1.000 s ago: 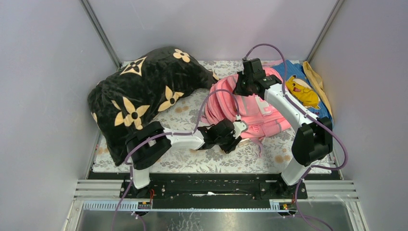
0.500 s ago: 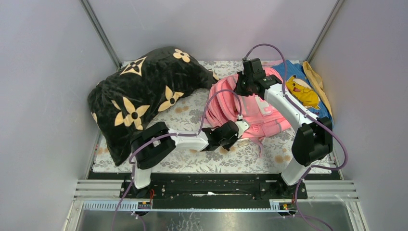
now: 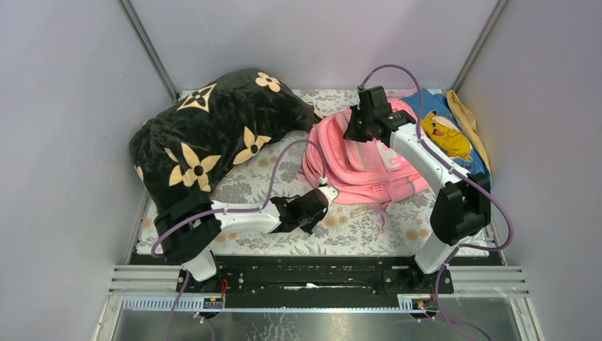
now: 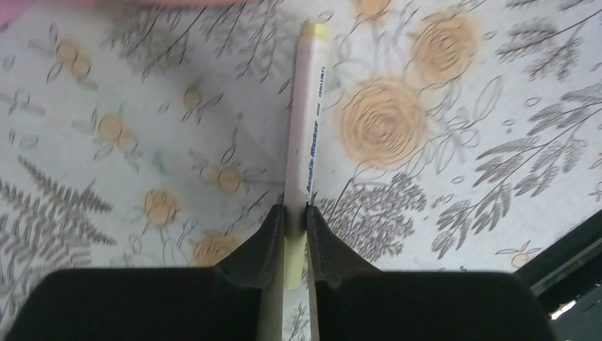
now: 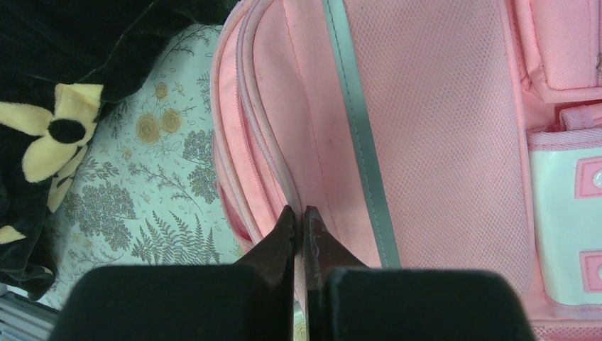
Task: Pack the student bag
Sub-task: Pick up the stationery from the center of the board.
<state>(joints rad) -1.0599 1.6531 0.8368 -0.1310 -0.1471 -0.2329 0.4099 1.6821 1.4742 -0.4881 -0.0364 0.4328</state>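
Clamps marker [image 4: 307,121] near one end with left gripper [image 4: 295,213]: risks swinging or slipping out once raised. Holds right gripper [image 5: 299,217] pinched together at zip seam of bag [image 5: 440,142], lying mid-table beside pillow [image 3: 206,142]: risks a closed mouth, marker jamming outside.

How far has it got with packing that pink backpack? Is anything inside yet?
Early on, it seems. Done: nothing I can confirm, since no view shows inside the large pink fabric backpack. In hand: the left gripper clamps a pale marker pen with a yellow cap, while the right gripper pinches the backpack's edge seam. Left: getting the pen into the backpack.
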